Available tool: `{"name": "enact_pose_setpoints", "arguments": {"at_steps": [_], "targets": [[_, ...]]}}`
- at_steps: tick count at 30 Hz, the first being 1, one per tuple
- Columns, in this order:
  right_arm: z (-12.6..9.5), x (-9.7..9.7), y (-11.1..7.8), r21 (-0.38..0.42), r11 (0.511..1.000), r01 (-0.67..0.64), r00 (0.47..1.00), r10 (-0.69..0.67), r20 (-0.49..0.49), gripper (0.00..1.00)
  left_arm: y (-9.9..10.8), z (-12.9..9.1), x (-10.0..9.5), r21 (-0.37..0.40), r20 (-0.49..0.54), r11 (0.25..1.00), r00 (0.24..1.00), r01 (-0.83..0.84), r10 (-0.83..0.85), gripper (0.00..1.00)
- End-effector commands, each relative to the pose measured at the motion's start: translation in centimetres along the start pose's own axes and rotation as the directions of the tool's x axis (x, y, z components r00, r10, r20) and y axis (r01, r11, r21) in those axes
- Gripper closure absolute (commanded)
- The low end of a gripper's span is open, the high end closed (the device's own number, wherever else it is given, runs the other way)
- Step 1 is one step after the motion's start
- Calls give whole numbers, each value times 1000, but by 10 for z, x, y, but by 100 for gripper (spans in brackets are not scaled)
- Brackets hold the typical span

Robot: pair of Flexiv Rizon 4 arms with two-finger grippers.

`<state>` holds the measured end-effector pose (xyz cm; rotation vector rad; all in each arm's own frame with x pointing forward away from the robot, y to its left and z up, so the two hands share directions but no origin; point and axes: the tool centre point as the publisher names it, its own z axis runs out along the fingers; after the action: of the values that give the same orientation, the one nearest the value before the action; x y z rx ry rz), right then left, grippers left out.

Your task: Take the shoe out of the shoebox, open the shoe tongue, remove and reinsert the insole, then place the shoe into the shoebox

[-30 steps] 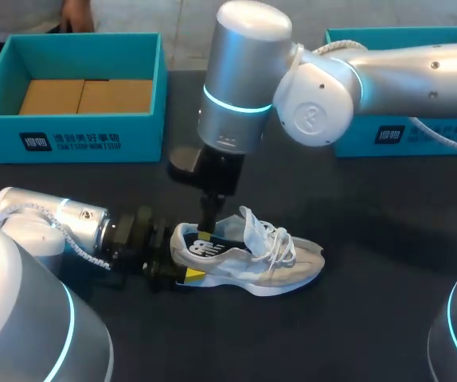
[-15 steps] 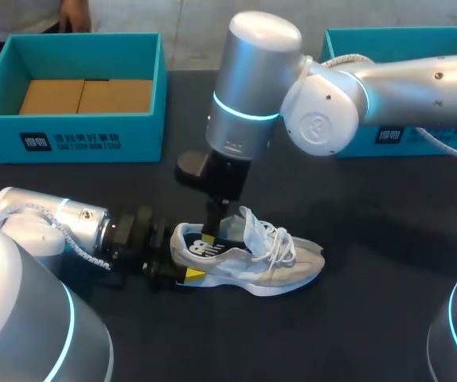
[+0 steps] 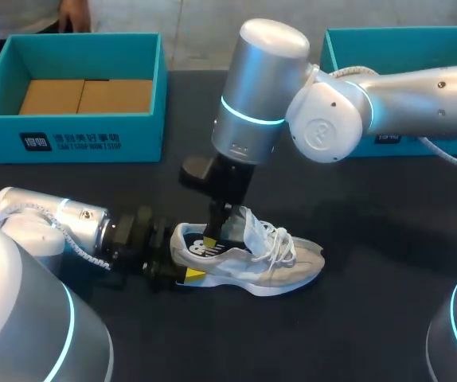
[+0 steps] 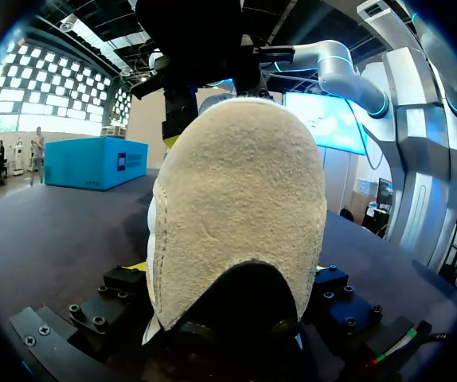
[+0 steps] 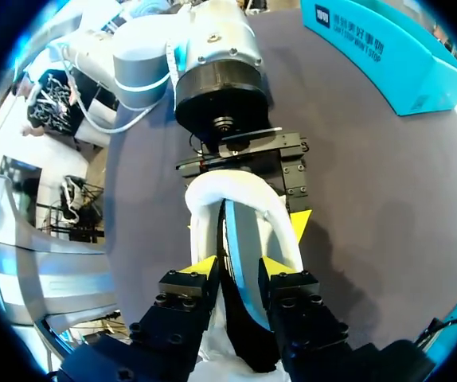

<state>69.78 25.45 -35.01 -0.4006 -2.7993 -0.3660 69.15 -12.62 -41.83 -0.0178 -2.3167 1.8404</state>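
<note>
Head view: the shoe (image 3: 252, 259) stands on its sole on the table (image 3: 372, 263), nearer the front edge than the back and about midway between the left and right edges. Its toe points toward the right edge. Its tongue (image 3: 254, 224) is pulled up and the laces (image 3: 280, 243) lie loose over the top.

The left gripper (image 3: 182, 255) comes in low from the left edge and is clamped on the shoe's heel, one finger on each side. In the left wrist view the suede heel sits between its fingers and fills most of the scene.

The right arm reaches in from the right edge and points down at a slant. The right gripper (image 3: 212, 233) has its tips in the shoe's opening, just behind the tongue. In the right wrist view its fingers stand apart across the opening, with the black insole (image 5: 240, 239) showing between them.

A teal box (image 3: 77, 143) sits at the back left corner with brown cardboard (image 3: 85, 95) inside. A second box (image 3: 408, 33) sits at the back right corner, partly behind the right arm.
</note>
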Motion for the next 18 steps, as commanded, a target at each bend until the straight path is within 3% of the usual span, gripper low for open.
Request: {"name": "enact_pose_setpoints", "arguments": {"at_steps": [1, 3, 11, 16, 18], "targets": [[6, -2, -2, -15, 1000, 2, 1000, -2, -15, 74, 3, 0, -2, -1, 1, 1000, 1000, 1, -1, 100], [8, -3, -3, -21, 1000, 4, 1000, -5, -19, 81, 3, 0, -2, -1, 1, 1000, 1000, 1, -1, 100], [10, -2, -6, -26, 1000, 6, 999, -7, -40, 85, 3, 0, -2, -1, 1, 1000, 1000, 1, -1, 100], [10, -2, -6, -34, 999, 15, 999, -17, -45, 100, 3, 0, -2, -1, 1, 1000, 1000, 1, -1, 100], [10, -2, -7, -39, 999, 22, 999, -23, -42, 100, 3, 0, -2, -1, 1, 1000, 1000, 1, -1, 100]]}}
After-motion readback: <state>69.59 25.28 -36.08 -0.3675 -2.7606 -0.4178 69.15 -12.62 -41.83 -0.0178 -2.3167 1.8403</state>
